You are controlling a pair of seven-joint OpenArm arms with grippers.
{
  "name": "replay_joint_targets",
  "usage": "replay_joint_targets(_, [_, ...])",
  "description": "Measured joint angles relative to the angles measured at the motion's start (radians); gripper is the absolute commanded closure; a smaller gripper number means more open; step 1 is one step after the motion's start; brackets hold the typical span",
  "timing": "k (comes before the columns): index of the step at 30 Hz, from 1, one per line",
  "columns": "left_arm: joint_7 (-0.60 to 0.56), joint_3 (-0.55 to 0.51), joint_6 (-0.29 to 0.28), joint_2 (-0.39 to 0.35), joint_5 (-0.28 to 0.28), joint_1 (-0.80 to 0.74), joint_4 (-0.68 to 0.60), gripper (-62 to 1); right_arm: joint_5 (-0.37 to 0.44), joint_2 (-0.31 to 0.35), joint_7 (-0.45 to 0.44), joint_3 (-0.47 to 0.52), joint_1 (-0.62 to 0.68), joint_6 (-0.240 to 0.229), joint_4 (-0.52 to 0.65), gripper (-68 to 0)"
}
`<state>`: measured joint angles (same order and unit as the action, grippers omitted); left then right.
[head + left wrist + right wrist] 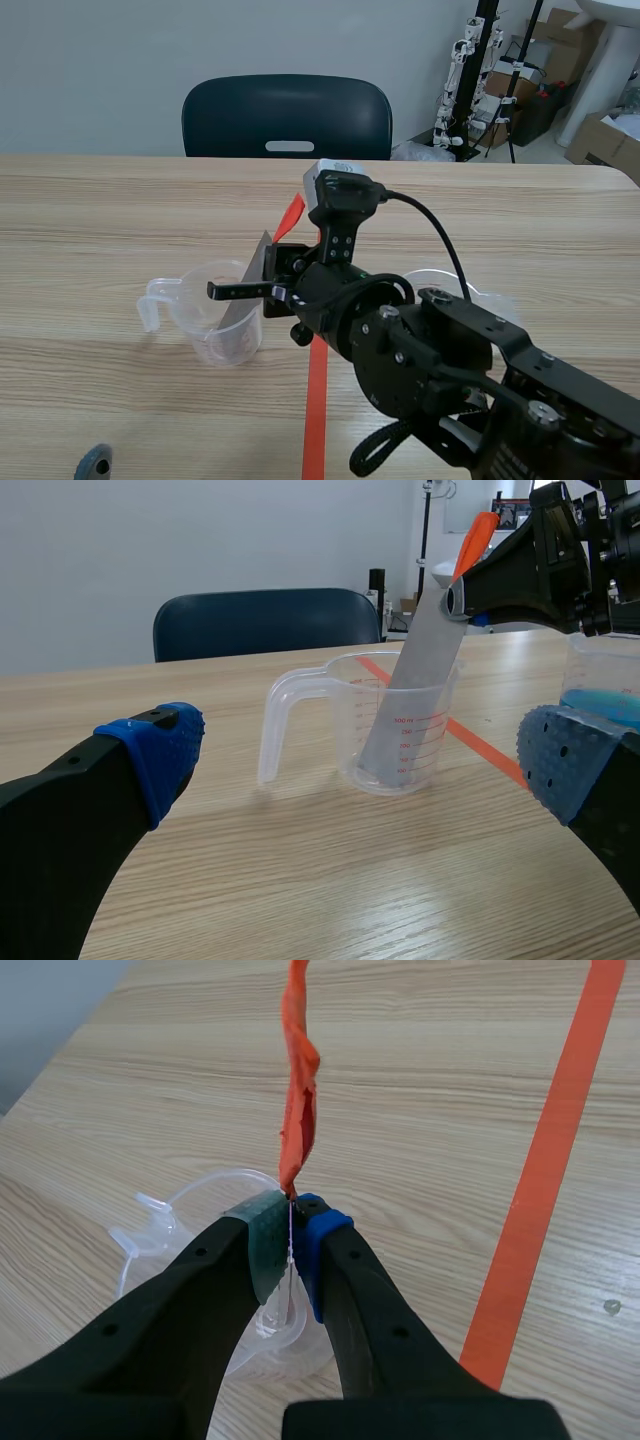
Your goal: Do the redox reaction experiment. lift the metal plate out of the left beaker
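A grey metal plate (415, 700) with an orange tape tab (473, 540) on top leans inside the clear left beaker (385, 720). My right gripper (291, 1240) is shut on the plate's top edge, just under the orange tab (298, 1090), above the beaker (190, 1235). In the scene view the right arm reaches over from the right, its gripper (270, 270) on the plate (250, 285) in the beaker (215, 320). My left gripper (360, 755) is open, above the table, facing the beaker with nothing between its fingers.
A second clear beaker (605, 675) holding blue liquid stands to the right, also seen behind the right arm (450, 285). An orange tape line (316, 410) runs down the table. A dark chair (287, 115) stands at the far edge.
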<state>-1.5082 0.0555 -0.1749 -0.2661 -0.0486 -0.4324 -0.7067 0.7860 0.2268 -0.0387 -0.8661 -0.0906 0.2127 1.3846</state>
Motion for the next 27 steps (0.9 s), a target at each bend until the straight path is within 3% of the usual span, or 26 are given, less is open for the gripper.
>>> replay_joint_targets(8, [0.000, 0.000, 0.000, 0.000, 0.000, 0.000, 0.000, -62.3, 0.000, 0.000, -0.001, 0.000, 0.000, -0.001, 0.000, -0.9])
replay_joint_targets(18, [0.000, 0.000, 0.000, 0.000, 0.000, 0.000, 0.000, -62.3, -0.003, -0.002, -0.003, 0.000, 0.000, -0.041, 0.000, -0.9])
replay_joint_targets(20, [0.000, 0.000, 0.000, 0.000, 0.000, 0.000, 0.000, -62.3, -0.048, -0.002, -0.003, 0.000, 0.000, -0.076, 0.000, -0.8])
replay_joint_targets(27, [0.000, 0.000, 0.000, 0.000, 0.000, 0.000, 0.000, -62.3, -0.124, -0.003, -0.003, 0.000, 0.000, -0.113, 0.000, -0.8])
